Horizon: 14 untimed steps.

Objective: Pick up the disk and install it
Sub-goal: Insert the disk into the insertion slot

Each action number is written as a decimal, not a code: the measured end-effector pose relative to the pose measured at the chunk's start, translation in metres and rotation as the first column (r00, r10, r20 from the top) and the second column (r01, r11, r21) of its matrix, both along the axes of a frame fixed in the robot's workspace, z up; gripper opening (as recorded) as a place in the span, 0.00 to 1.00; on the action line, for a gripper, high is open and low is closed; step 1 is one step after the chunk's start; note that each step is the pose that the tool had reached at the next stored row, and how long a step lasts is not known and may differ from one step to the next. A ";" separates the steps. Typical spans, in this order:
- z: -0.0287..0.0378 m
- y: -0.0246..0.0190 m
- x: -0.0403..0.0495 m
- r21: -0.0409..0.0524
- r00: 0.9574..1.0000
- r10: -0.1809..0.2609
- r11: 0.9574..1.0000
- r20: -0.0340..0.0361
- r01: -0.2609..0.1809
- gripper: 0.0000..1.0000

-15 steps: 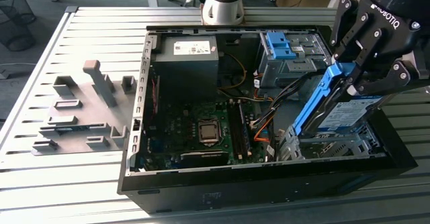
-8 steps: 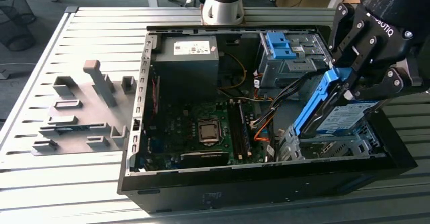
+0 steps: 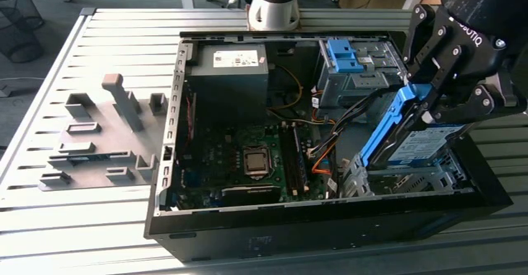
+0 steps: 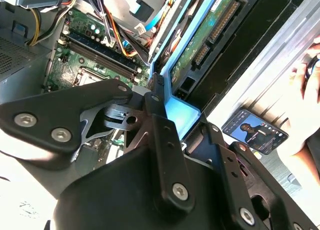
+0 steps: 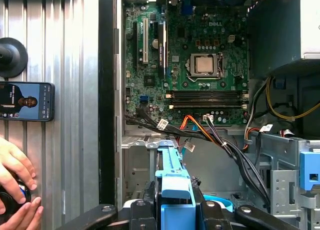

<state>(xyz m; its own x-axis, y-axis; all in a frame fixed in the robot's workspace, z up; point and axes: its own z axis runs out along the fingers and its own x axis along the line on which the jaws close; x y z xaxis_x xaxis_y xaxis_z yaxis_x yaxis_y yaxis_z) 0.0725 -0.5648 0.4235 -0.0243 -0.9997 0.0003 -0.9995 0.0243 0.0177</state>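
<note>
The gripper is pinching the disk by its blue rails, the jaws pressing on its upper end. The disk is hanging tilted below them, long axis running down toward the drive cage directly underneath.

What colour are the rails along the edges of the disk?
Bright blue, clearest in the exterior view, where the disk sits clamped in the hand.

The black, bolted metal gripper hangs from a pale grey arm, pointing straight down, its fingers clamped on the silver disk with blue plastic rails. Beside it in the first wrist view, a person's hands rest together.
</note>
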 end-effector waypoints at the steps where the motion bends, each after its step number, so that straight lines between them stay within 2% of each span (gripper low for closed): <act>1: 0.0000 0.0000 0.0000 0.000 1.000 0.000 1.000 0.000 0.000 0.36; 8: -0.0006 0.0000 0.0000 0.000 1.000 0.000 1.000 0.000 0.000 0.37; 9: -0.0008 0.0000 0.0000 0.000 1.000 0.000 1.000 0.000 0.000 0.43; 11: -0.0025 0.0000 0.0000 0.000 1.000 0.000 1.000 0.000 0.000 0.43; 12: -0.0043 -0.0001 0.0000 0.000 1.000 0.000 1.000 0.000 0.000 0.50; 14: -0.0077 -0.0004 0.0000 0.000 1.000 0.000 1.000 0.000 0.000 0.50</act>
